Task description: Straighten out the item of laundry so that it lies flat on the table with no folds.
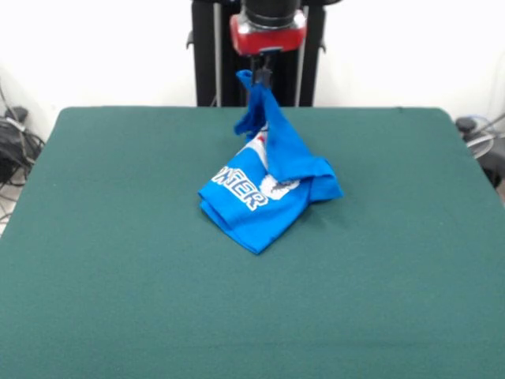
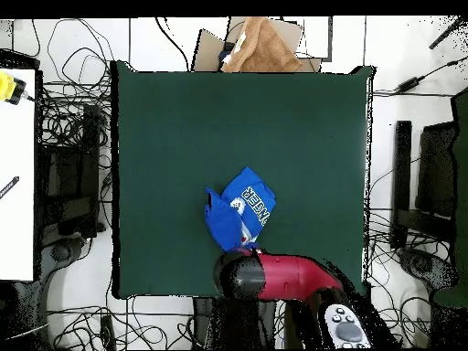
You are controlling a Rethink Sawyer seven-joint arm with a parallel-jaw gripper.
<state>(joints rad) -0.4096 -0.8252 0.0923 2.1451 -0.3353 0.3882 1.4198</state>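
The bright blue T-shirt (image 1: 264, 189) is bunched and folded on the dark green table (image 1: 118, 260), with white lettering showing on its near side. One end of it is pulled up into a peak. My gripper (image 1: 261, 76) is shut on that raised end, above the far middle of the table. In the overhead view the shirt (image 2: 239, 212) lies near the table's (image 2: 302, 128) bottom middle, and the red arm covers the gripper (image 2: 245, 260), at the shirt's lower edge.
The robot's black pedestal (image 1: 213, 55) stands behind the table. Cables and boxes (image 2: 64, 183) lie beside the table on both sides. A brown cloth on cardboard (image 2: 260, 50) sits past the far edge in the overhead view.
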